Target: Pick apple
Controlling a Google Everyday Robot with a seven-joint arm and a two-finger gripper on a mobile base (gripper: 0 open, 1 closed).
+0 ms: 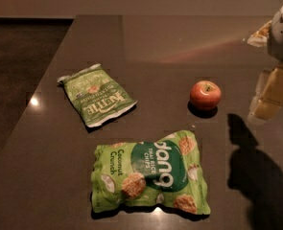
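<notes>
Camera view. A dark table [179,42] fills most of the frame.

The apple [205,95] sits on it right of centre, red with a yellowish patch, stem dimple up. Nothing touches it.

The gripper [263,111] enters at the right edge, to the right of the apple and apart from it. It is pale yellow and points downward. It is open. It holds nothing visible. Its shadow [256,171] falls on the table at lower right.

A small green bag [98,96] lies flat to the left, well apart from the apple, with its print upside down. A larger green bag [150,171] lies flat at the near edge, below and left of the apple, also apart from it.

Dark floor [16,56] shows at far left.
</notes>
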